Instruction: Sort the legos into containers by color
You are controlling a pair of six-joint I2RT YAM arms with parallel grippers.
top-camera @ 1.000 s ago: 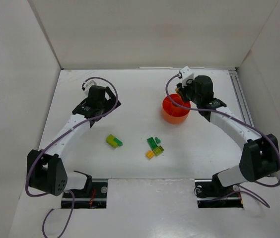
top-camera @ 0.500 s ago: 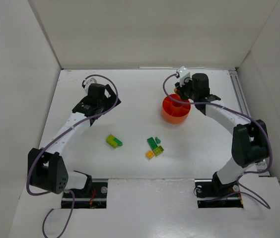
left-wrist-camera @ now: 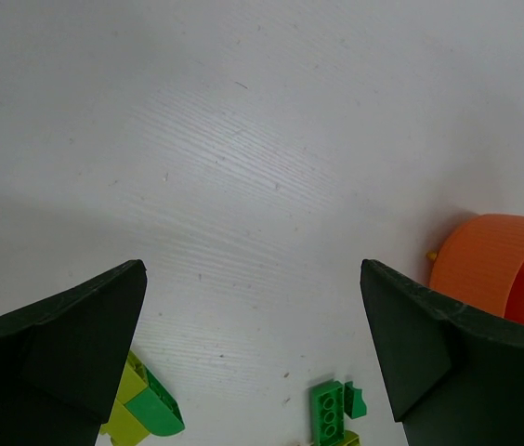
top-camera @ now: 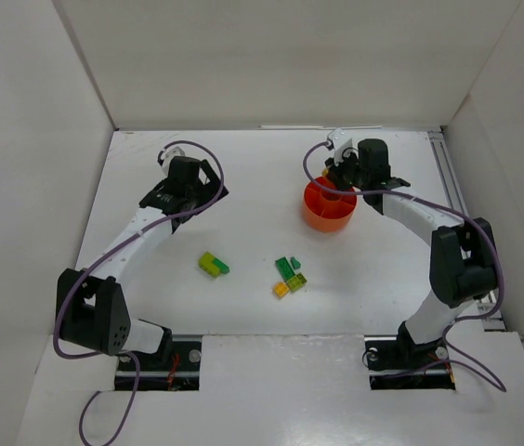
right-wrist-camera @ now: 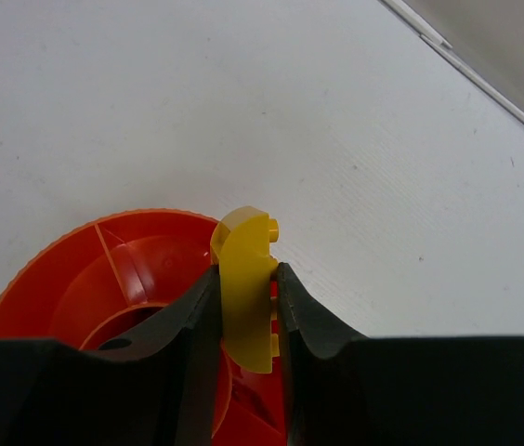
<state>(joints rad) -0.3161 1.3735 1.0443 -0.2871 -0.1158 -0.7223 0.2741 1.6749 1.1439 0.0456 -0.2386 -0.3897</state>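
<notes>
The orange dish (top-camera: pixel 319 216) stands right of centre and shows in the right wrist view (right-wrist-camera: pixel 85 269) and the left wrist view (left-wrist-camera: pixel 496 271). My right gripper (top-camera: pixel 339 177) is shut on a yellow curved lego (right-wrist-camera: pixel 247 288) and holds it over the dish's far rim. My left gripper (top-camera: pixel 185 200) is open and empty above bare table at the left. A lime and green lego pair (top-camera: pixel 212 265) lies below it, also in the left wrist view (left-wrist-camera: pixel 143 413). A cluster of green, lime and yellow legos (top-camera: pixel 289 276) lies in the middle, with a green one in the left wrist view (left-wrist-camera: pixel 328 412).
White walls close the table in on the left, far and right sides. A metal rail (top-camera: pixel 451 181) runs along the right edge. The arm bases (top-camera: pixel 160 358) sit at the near edge.
My right gripper has shifted slightly left over the dish's far rim, holding the yellow lego. The left gripper has crept a little further away. The legos on the table have not moved.
</notes>
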